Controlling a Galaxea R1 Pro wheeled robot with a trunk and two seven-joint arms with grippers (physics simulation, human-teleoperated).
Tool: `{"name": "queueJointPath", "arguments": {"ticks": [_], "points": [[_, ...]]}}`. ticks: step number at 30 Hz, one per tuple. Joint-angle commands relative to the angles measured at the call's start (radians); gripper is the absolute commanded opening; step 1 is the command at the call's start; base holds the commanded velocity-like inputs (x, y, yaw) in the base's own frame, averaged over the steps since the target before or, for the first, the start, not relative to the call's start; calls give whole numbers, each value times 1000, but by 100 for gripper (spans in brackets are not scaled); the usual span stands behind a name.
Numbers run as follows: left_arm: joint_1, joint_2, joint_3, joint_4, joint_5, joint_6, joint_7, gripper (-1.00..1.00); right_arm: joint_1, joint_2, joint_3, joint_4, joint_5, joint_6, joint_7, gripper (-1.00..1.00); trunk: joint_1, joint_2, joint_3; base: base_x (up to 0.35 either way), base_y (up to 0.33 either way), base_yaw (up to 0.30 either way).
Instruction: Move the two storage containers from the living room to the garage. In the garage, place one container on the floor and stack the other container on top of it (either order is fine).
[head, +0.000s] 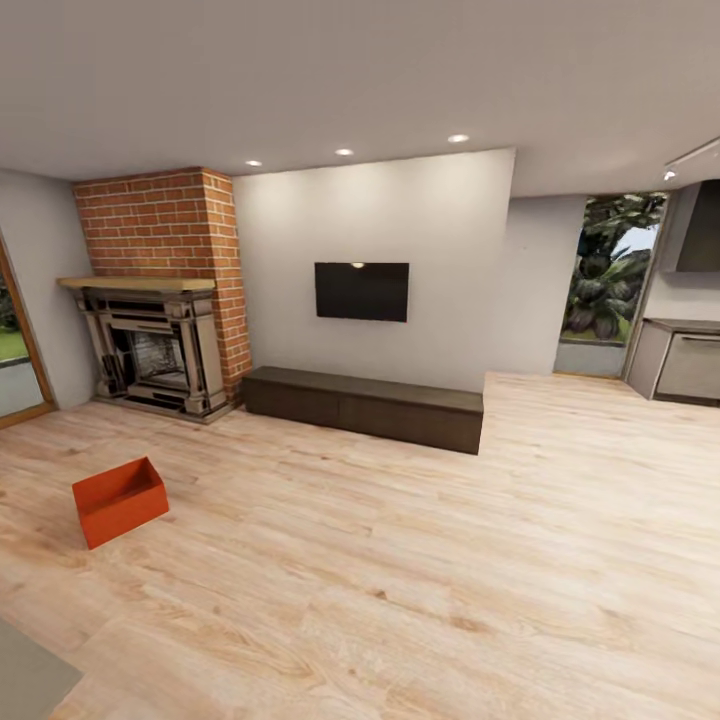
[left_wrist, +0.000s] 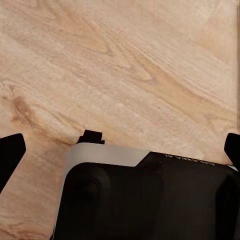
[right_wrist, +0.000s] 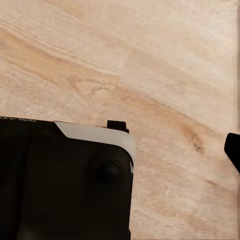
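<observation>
We see one orange bin (head: 120, 500) on the plank floor (head: 400, 560) at the head view's lower left, before the brick fireplace (head: 160, 340); a TV (head: 361, 291) hangs at centre. Left pincer (left_wrist: 122, 150) spread, empty; right pincer spread, empty too.

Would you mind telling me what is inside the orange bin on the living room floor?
The bin stands open-topped on the wood floor. Only the upper part of its inner far walls shows, plain orange. Its near wall hides the bottom, so I cannot tell whether anything lies inside.
</observation>
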Motion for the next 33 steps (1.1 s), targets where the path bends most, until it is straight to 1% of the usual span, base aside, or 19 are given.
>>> {"name": "queueJointPath", "arguments": {"ticks": [1, 25, 33], "points": [[-1, 0, 2, 1, 5, -3, 2, 100, -1, 1, 9, 3, -10, -6, -1, 100, 1, -1, -2, 302, -95, 0], [-1, 0, 2, 1, 5, -3, 2, 100, -1, 1, 9, 3, -10, -6, -1, 100, 1, -1, -2, 303, -92, 0], [-1, 0, 2, 1, 5, -2, 2, 100, -1, 1, 8, 3, -10, -4, -1, 100, 1, -1, -2, 313, -17, 0]]}}
